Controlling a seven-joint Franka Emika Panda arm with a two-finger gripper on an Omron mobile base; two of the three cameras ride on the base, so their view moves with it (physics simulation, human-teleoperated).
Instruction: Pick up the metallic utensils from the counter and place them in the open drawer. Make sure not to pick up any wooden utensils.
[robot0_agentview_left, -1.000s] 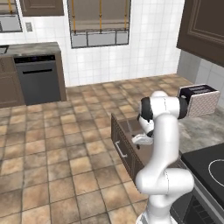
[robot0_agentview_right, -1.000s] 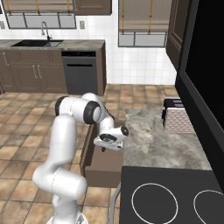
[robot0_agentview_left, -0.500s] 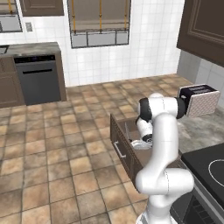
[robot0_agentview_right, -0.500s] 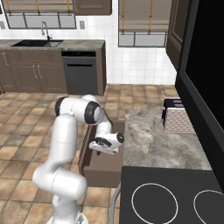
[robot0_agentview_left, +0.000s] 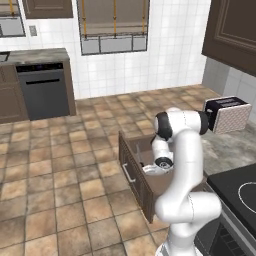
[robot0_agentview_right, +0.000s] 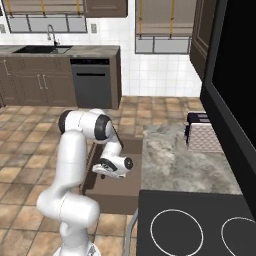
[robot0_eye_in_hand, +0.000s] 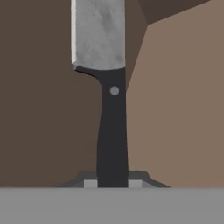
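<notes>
Hand view: gripper (robot0_eye_in_hand: 113, 183) pinches the knife (robot0_eye_in_hand: 107, 78) by its black handle (one round grey rivet), blade pointing straight away over the open drawer (robot0_agentview_left: 131, 170).

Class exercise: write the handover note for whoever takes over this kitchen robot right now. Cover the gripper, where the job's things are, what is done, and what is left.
Gripper: shut on the knife, holding its black handle, blade pointing away from the hand.
Position: the hand is low inside the open drawer, beside the counter.
Done: knife picked up and carried into the drawer.
Left: release the knife in the drawer and withdraw the arm. Leave any wooden utensils alone.
</notes>
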